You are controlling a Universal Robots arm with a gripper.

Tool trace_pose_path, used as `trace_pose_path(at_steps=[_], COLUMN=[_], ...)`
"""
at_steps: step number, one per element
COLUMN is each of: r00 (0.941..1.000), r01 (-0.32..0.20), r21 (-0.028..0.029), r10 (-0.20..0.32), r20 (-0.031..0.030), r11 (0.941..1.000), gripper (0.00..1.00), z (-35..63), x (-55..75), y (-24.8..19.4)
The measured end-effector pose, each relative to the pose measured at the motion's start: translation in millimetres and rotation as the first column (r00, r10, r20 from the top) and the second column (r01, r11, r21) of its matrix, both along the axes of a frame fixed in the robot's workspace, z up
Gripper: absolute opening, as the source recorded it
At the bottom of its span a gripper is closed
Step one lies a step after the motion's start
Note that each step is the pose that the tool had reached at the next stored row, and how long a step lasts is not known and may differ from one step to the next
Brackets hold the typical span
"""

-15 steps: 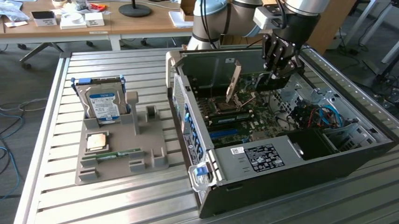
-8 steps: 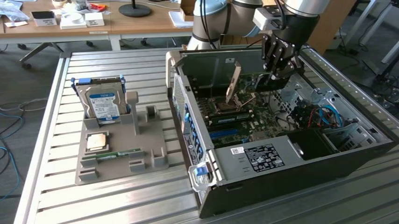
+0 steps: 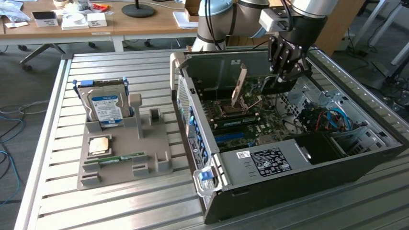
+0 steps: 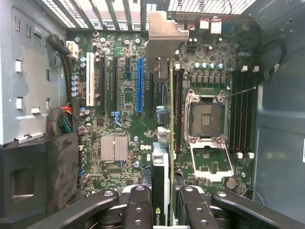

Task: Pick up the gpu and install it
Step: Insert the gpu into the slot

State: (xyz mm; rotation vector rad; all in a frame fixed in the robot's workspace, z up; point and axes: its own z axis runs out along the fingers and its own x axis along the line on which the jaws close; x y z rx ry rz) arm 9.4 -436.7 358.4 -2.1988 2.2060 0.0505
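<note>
- Pinches the gpu (image 4: 162, 162) with the hand (image 4: 166, 206), one black finger pressed against each face of the card.
- Carries the card on edge over the motherboard (image 4: 119, 114), with its silvery bracket (image 4: 161, 38) at the far end, close to the vented rear wall of the case.
- Sits in line between the blue slot (image 4: 139, 86) and the open CPU socket (image 4: 206, 119), just beside a black slot; cannot tell whether seated in a slot or clear of the board.
- Reaches down, in the exterior view, into the open computer case (image 3: 319, 177), near the twelve o'clock end of its interior.
- Lies on its side on the slotted metal counter (image 3: 128, 211), open face up, with a labelled power supply (image 3: 268, 160) at the six o'clock end and blue cables (image 3: 329, 120) at three o'clock inside.
- Rests at nine o'clock of the case, a little apart from it: a grey parts tray (image 3: 150, 163).
- Holds a hard drive (image 3: 107, 108) with a blue-white label, standing upright at the tray's eleven o'clock corner.
- Holds also a square processor chip (image 3: 99, 143) lying flat, and a narrow green memory stick (image 3: 115, 159) lying just at six o'clock of the chip.
- Stands well beyond the counter at twelve o'clock: a wooden desk (image 3: 153, 24) with small boxes on it.
</note>
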Motion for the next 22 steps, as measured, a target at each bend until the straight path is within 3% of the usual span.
trace_pose_path(at_steps=[22], r00=[1.0000], r01=[0.000], r21=[-0.0001], r10=[0.000], r20=[-0.0001], r11=[1.0000], gripper=[0.27], z=[-4.8], x=[0.0], y=[0.0])
